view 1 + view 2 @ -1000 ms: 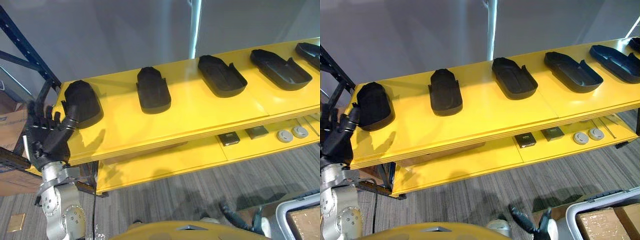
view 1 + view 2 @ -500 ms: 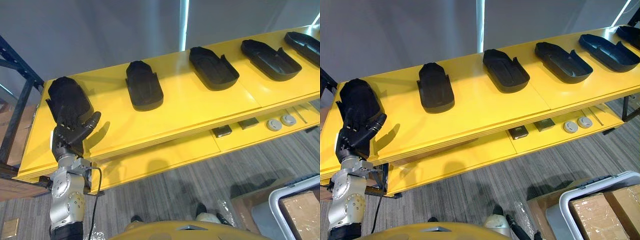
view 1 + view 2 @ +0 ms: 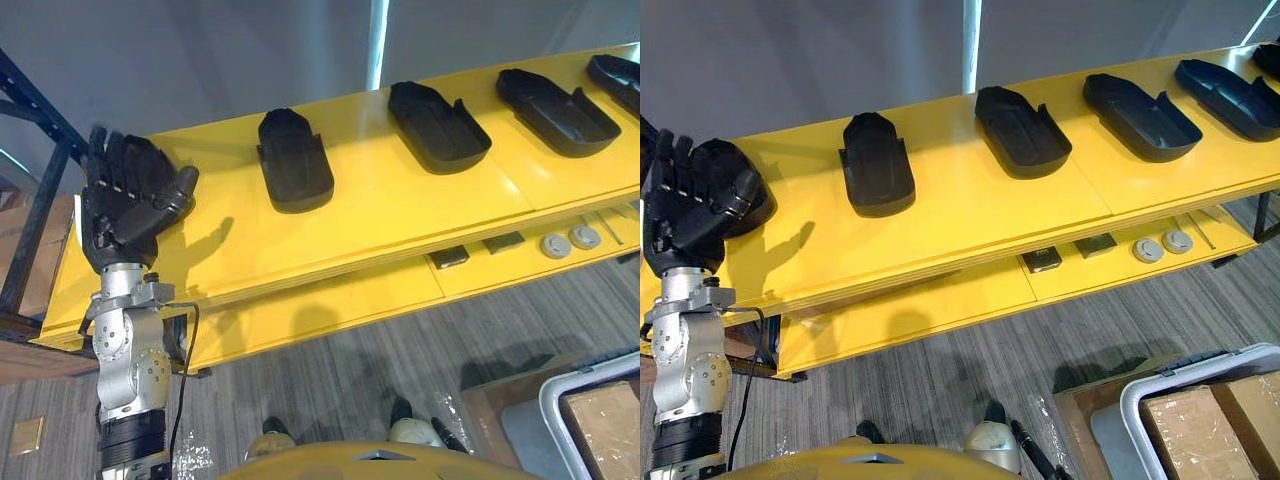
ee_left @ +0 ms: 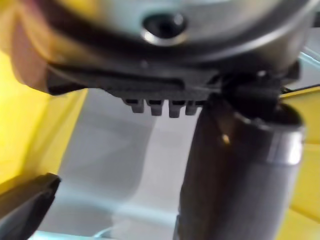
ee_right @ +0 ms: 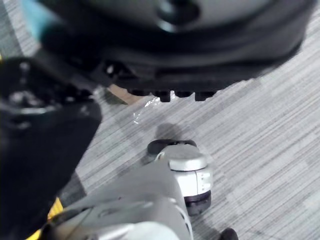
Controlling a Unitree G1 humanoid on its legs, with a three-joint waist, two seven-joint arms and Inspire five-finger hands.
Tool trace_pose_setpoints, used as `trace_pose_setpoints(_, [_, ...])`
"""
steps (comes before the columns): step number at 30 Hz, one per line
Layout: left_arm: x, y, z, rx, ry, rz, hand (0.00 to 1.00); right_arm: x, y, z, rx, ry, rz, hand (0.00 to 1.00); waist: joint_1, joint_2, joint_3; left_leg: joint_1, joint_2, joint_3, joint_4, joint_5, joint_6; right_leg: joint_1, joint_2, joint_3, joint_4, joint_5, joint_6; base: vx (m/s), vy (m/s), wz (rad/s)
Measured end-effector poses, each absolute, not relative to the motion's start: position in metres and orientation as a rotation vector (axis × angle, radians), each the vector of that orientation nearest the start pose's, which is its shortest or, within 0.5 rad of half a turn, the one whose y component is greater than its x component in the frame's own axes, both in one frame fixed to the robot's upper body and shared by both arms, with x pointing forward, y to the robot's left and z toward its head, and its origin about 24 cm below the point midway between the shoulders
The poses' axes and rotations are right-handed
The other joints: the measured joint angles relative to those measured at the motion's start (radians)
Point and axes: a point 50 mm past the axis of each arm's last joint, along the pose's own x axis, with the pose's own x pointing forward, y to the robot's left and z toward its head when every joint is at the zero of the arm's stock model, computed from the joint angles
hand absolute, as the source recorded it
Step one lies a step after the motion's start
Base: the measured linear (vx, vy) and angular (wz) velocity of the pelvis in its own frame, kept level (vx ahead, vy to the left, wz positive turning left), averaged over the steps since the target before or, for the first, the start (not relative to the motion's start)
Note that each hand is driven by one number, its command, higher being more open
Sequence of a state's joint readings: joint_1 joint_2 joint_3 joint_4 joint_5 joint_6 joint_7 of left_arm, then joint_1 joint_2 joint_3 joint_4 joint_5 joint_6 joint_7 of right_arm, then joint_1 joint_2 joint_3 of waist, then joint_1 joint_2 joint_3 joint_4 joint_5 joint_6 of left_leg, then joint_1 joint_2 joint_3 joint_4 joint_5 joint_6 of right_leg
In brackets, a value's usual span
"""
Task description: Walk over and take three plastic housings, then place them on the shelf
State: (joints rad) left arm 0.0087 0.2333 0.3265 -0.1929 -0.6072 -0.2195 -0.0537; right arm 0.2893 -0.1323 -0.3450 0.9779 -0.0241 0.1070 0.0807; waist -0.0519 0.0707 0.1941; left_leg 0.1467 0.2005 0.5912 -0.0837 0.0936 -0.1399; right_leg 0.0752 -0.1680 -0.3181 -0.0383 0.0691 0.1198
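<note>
**Operator:** State where the parts are.

**Technician:** Black, oblong plastic housings lie in a row on the top board of the yellow metal shelf (image 3: pixel 400 210). The end housing (image 3: pixel 740 180) sits at the left end of the board. The second housing (image 3: pixel 293 165), third housing (image 3: pixel 437 125) and fourth housing (image 3: pixel 555 105) follow toward the right end, each well apart from the next. More housings lie beyond them at the right edge.

**Operator:** State the condition of each hand.

**Technician:** The left hand (image 3: pixel 125 200) is raised at the left end of the board, just in front of the end housing. Its fingers are straight and spread and grip nothing. Contact with the end housing cannot be confirmed. The right hand (image 5: pixel 175 45) hangs low over the grey striped carpet (image 5: pixel 260 125). It is open and empty.

**Operator:** Assess progress.

**Technician:** This is a judgement. The walk to the shelf is done and the left hand carries no housing. The pictures do not show which housings in the row count toward the three, so the number left cannot be fixed. If the end housing is the third, the only step left is to clear the left hand from it. If not, further housings are still to be fetched and placed.
</note>
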Motion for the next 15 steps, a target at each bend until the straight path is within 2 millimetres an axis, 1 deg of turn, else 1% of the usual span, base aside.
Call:
trace_pose_setpoints(3, [0.226, 0.255, 0.139, -0.216, -0.556, 0.18, 1.0, 0.007, -0.244, -0.162, 0.1, 1.332, -0.396, 1.0, 0.0, 0.001, 0.004, 0.001, -0.006, -0.002, 0.0, -0.002, 0.003, 0.01, -0.005, -0.001, 0.0, 0.0, 0.0, 0.05, 0.014, 0.04])
trace_pose_setpoints(5, [0.229, 0.252, 0.136, -0.168, -0.517, 0.186, 1.0, 0.011, -0.244, -0.163, 0.102, 1.33, -0.393, 1.0, -0.002, 0.002, 0.004, 0.002, -0.006, -0.003, 0.0, -0.002, 0.003, 0.011, -0.005, -0.001, 0.0, 0.0, 0.0, 0.02, 0.002, 0.01])
trace_pose_setpoints(7, [0.233, 0.249, 0.129, -0.133, -0.452, 0.216, 1.0, 0.014, -0.243, -0.163, 0.104, 1.324, -0.391, 1.0, -0.004, 0.004, 0.008, 0.001, -0.006, -0.002, 0.0, -0.003, 0.003, 0.009, -0.005, -0.001, 0.0, 0.0, 0.0, 0.0, 0.0, 0.0])
trace_pose_setpoints(8, [0.235, 0.249, 0.124, -0.088, -0.406, 0.247, 1.0, 0.016, -0.244, -0.163, 0.105, 1.319, -0.392, 1.0, -0.005, 0.007, 0.015, 0.001, -0.006, -0.002, 0.0, -0.003, 0.003, 0.006, -0.005, -0.001, 0.0, 0.0, 0.001, -0.04, -0.008, -0.04])
trace_pose_setpoints(10, [0.239, 0.253, 0.115, 0.0, -0.335, 0.318, 1.0, 0.018, -0.245, -0.162, 0.107, 1.312, -0.394, 1.0, -0.006, 0.012, 0.025, -0.003, -0.006, 0.0, 0.0, -0.004, 0.003, -0.004, -0.006, 0.0, 0.0, -0.002, 0.001, -0.04, -0.008, -0.04])
trace_pose_setpoints(12, [0.244, 0.262, 0.105, 0.091, -0.252, 0.39, 1.0, 0.018, -0.245, -0.162, 0.115, 1.307, -0.399, 1.0, -0.007, 0.015, 0.031, -0.01, -0.005, 0.0, 0.0, -0.004, 0.003, -0.011, -0.005, 0.0, 0.0, -0.001, 0.002, 0.0, 0.0, 0.0])
trace_pose_setpoints(13, [0.249, 0.27, 0.103, 0.151, -0.208, 0.429, 1.0, 0.019, -0.247, -0.161, 0.126, 1.299, -0.409, 1.0, -0.006, 0.017, 0.036, -0.017, -0.005, -0.002, 0.0, -0.003, 0.005, -0.017, -0.005, 0.0, 0.001, 0.0, 0.003, 0.0, 0.0, 0.0])
trace_pose_setpoints(15, [0.255, 0.283, 0.104, 0.227, -0.16, 0.462, 1.0, 0.021, -0.248, -0.161, 0.128, 1.296, -0.41, 1.0, -0.005, 0.017, 0.043, -0.022, -0.006, -0.001, 0.0, 0.001, 0.008, -0.021, -0.005, 0.003, 0.006, 0.001, 0.003, 0.02, -0.001, 0.0])
